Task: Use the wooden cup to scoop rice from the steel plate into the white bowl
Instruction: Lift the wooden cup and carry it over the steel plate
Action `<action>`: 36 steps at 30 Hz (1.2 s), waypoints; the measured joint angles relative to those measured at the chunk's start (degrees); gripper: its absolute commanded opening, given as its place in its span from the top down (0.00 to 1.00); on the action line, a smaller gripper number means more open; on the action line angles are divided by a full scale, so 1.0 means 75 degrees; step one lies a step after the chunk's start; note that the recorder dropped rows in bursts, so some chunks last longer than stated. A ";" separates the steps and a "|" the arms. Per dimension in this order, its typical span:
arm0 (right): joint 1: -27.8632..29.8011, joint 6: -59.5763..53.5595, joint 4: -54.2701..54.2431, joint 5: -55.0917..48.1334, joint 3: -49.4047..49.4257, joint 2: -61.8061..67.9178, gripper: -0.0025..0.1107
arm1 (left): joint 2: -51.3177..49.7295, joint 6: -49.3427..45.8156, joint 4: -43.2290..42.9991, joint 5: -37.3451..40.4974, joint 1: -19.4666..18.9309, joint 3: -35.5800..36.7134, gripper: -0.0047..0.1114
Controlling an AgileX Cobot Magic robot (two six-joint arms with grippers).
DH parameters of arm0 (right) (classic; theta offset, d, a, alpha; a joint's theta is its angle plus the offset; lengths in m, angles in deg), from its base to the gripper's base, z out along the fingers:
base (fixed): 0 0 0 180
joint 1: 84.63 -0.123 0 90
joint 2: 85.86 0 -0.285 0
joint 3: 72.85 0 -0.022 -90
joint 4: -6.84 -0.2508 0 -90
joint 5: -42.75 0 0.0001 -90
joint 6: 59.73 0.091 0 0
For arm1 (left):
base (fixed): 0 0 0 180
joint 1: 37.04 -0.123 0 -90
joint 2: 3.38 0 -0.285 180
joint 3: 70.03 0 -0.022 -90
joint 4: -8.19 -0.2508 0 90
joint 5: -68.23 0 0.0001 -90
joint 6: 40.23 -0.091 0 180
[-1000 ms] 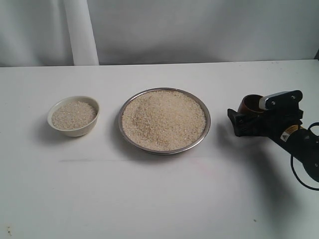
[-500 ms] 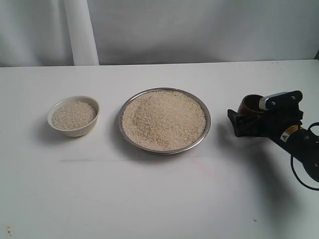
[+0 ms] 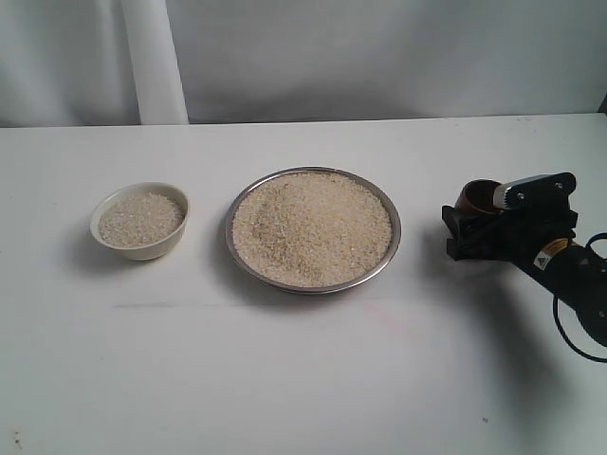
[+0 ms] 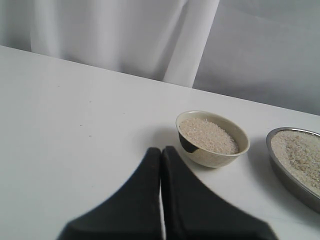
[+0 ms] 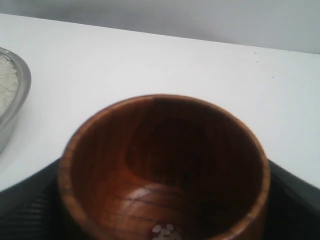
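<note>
The steel plate (image 3: 313,287) lies mid-table, heaped with rice (image 3: 311,227). To its left stands the white bowl (image 3: 140,248), also holding rice (image 3: 140,218). The wooden cup (image 3: 479,194) stands upright to the plate's right. My right gripper (image 3: 471,213) is shut on it, with one black finger against each side. In the right wrist view the cup (image 5: 165,165) fills the frame, with a few grains (image 5: 164,231) in its bottom. My left gripper (image 4: 161,149) is shut and empty, above the table short of the bowl (image 4: 212,157); the exterior view does not show it.
The white table (image 3: 303,379) ends at a grey backdrop with a pale vertical strip (image 3: 156,62). The right arm's black body and cable (image 3: 574,284) sit at the table's right edge. The plate's rim (image 5: 17,95) shows beside the cup in the right wrist view.
The right gripper's near finger has moved in toward the wooden cup, narrowing the jaws onto it. Cup, plate and bowl have not moved.
</note>
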State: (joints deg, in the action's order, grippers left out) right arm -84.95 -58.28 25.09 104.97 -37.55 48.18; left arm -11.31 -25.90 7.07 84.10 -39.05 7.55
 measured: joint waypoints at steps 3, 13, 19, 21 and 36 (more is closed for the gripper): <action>0.0000 0.0000 0.0019 0.0000 0.0000 0.0000 0.59 | 0.0000 0.0000 0.0000 0.0000 0.0000 0.0000 0.96; 0.0000 0.0000 0.0150 -0.0015 0.0000 0.0000 0.95 | 0.0000 0.0000 0.0000 0.0000 0.0000 0.0000 0.96; 0.0000 0.0000 0.0614 -0.0325 0.0000 -0.0199 0.98 | 0.0000 0.0000 0.0000 0.0000 0.0000 0.0000 0.96; 0.0000 0.0000 0.0807 -0.0698 0.0000 -0.0507 0.98 | 0.0000 0.0000 0.0000 0.0000 0.0000 0.0000 0.96; -0.1866 0.0381 0.3050 -0.8224 -0.2784 -0.3144 0.98 | 0.0000 0.0000 0.0000 0.0000 0.0000 0.0000 0.96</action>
State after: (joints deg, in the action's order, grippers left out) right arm -98.95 -55.42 47.96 43.28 -58.43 24.60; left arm -11.31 -25.90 7.07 84.10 -39.05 7.55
